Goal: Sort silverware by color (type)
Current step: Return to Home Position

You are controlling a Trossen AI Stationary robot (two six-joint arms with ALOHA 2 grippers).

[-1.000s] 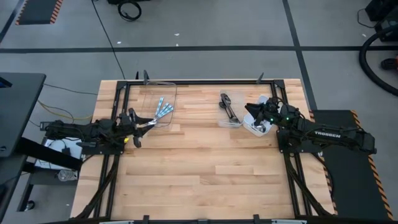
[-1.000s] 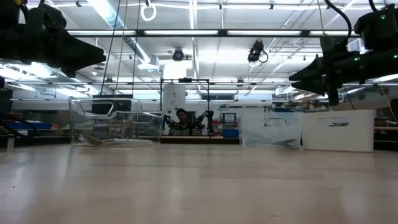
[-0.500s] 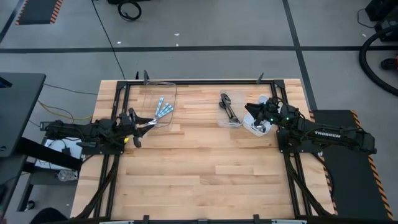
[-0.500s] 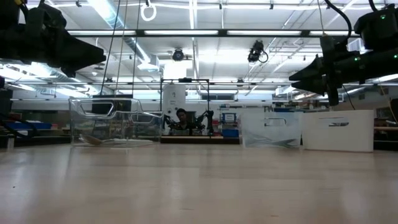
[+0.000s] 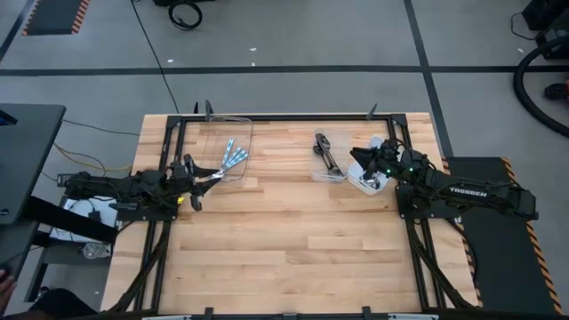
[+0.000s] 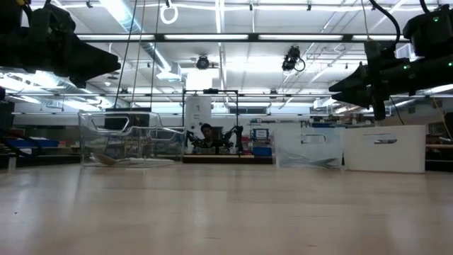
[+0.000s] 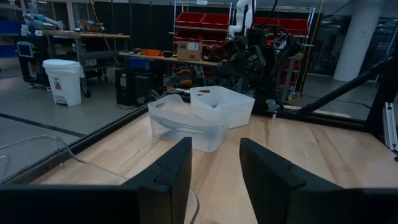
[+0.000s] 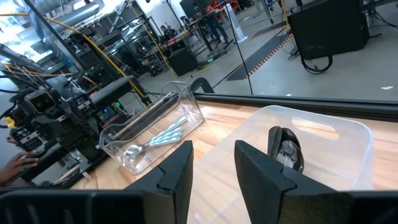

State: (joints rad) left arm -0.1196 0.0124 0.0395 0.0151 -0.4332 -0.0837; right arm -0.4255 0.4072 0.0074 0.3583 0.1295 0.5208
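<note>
Silver spoons with light-blue handles (image 5: 233, 156) lie in the clear container (image 5: 227, 147) at the table's far left; the right wrist view shows them too (image 8: 163, 138). Dark spoons (image 5: 325, 151) lie in a second clear container (image 5: 331, 164) right of centre, also seen in the right wrist view (image 8: 283, 149). My left gripper (image 5: 201, 180) hovers open just near-left of the blue-handled spoons' container, its fingers apart in its wrist view (image 7: 214, 168). My right gripper (image 5: 359, 161) hovers open beside the dark spoons' container, above a white bin (image 5: 369, 178); its fingers are apart too (image 8: 212, 168).
The white bin (image 6: 386, 149) stands by the right clear container (image 6: 308, 145), with the left clear container (image 6: 131, 138) across the table. Bare wood spreads over the near half (image 5: 293, 249). A person's hand (image 8: 12, 165) shows beyond the table's left edge.
</note>
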